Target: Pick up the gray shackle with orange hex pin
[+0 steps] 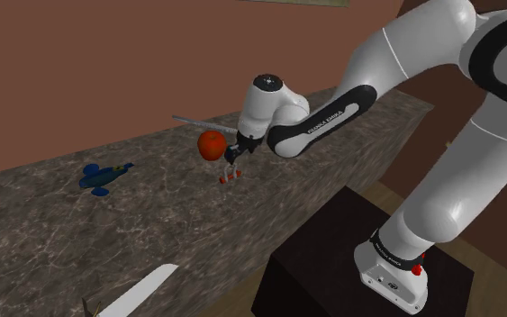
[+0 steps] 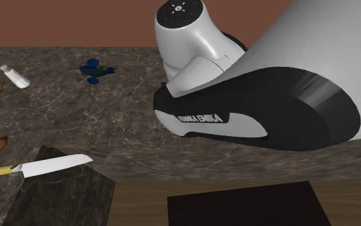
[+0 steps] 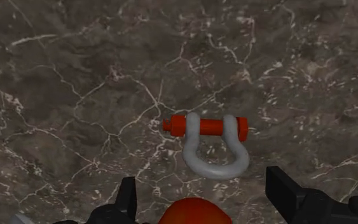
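The grey shackle point(image 3: 215, 167) lies flat on the dark marble counter, its orange hex pin point(image 3: 206, 126) across the open ends. In the wrist view my gripper point(image 3: 210, 194) is open above it. The two black fingers point(image 3: 128, 202) stand wide apart, and the shackle lies just ahead of the gap between them, untouched. In the shoulder view the shackle point(image 1: 229, 176) shows as a small orange-and-grey shape right under my gripper point(image 1: 234, 162). In the second exterior view the arm point(image 2: 236, 96) hides the shackle.
A red round object point(image 1: 211, 144) sits close beside the hand, with a thin grey rod point(image 1: 197, 121) behind it. A blue toy plane point(image 1: 103, 177) lies further towards the shoulder view's left. A knife point(image 1: 139, 293) rests near the counter's front edge. A white tube point(image 2: 14, 76) lies far off.
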